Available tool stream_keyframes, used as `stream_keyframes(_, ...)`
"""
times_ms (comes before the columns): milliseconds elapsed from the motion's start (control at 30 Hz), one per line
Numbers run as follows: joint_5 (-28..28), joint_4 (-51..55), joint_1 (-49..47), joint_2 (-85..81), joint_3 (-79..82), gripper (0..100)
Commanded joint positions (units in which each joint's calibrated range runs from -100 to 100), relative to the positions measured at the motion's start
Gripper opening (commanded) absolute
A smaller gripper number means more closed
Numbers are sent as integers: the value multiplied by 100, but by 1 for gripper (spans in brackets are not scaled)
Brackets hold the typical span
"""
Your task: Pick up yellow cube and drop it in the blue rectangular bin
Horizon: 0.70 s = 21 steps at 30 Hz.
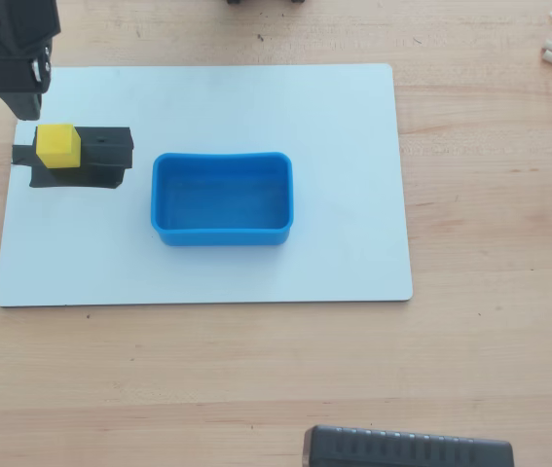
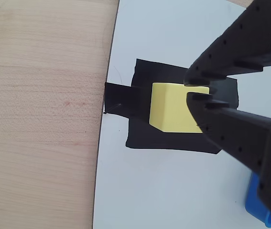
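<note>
The yellow cube (image 1: pixel 58 145) sits on the black tape patch (image 1: pixel 100 161) near the white board's (image 1: pixel 353 175) left edge in the overhead view; the gripper (image 2: pixel 190 89) hangs above it, nearly closed, holding nothing; the blue rectangular bin (image 1: pixel 222 233) sits beside, with bare board around.

wooden table (image 1: pixel 256 379) carries a white board (image 1: pixel 353 126).
</note>
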Motion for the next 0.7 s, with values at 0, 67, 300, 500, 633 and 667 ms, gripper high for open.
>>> stream_keyframes(0,44,125,66,-15,-525,8)
stream_keyframes(67,24,133,127,-15,-507,14)
stream_keyframes(300,-24,42,221,22,-489,31)
stream_keyframes(500,-24,-205,152,124,-162,34)
stream_keyframes(633,-24,-255,161,329,-135,34)
stream_keyframes(667,-29,-255,161,385,-135,34)
